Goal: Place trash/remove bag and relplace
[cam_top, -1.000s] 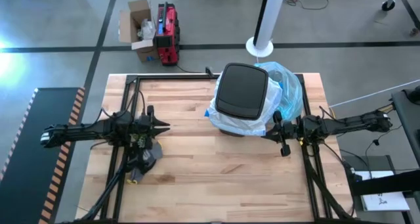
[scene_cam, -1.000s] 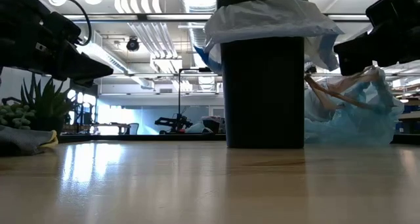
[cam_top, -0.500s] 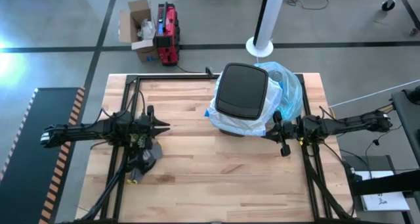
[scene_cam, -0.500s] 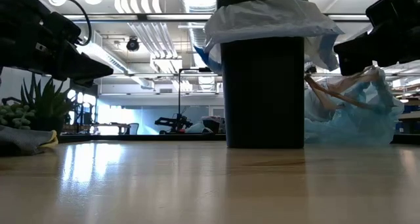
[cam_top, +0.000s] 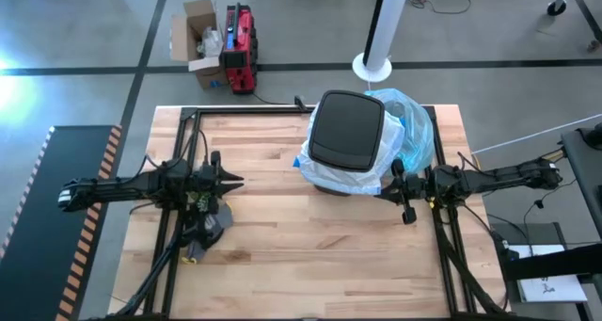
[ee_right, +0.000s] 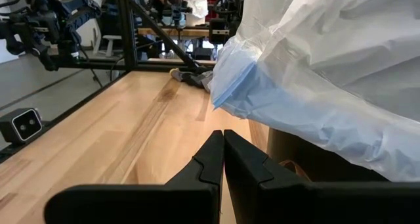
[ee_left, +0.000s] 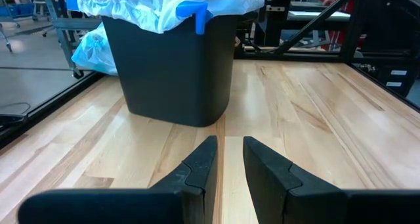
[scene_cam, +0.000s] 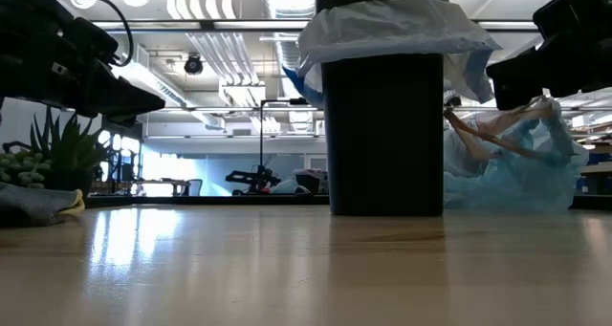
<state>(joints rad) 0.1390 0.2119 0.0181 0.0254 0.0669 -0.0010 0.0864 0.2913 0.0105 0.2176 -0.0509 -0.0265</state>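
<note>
A black bin (cam_top: pixel 346 133) with a dark top stands slightly right of centre, a white plastic bag (ee_left: pixel 157 4) draped over its rim. Behind it the light-blue bag (cam_top: pixel 412 123) lies slumped on the table, with brown paper trash (scene_cam: pixel 490 135) showing through it. My left gripper (ee_left: pixel 226 155) hovers level at the table's left, pointing at the bin, open by a narrow gap with nothing in it. My right gripper (ee_right: pixel 223 142) is shut and hovers level just by the bin's near right side, under the bag's overhanging edge (ee_right: pixel 262 86).
A small green plant (scene_cam: pixel 53 154) and a crumpled grey cloth (cam_top: pixel 205 225) lie under my left arm. Black frame rails (cam_top: pixel 188 123) run along the table's edges. Bare wood (cam_top: pixel 310 246) stretches across the near half of the table.
</note>
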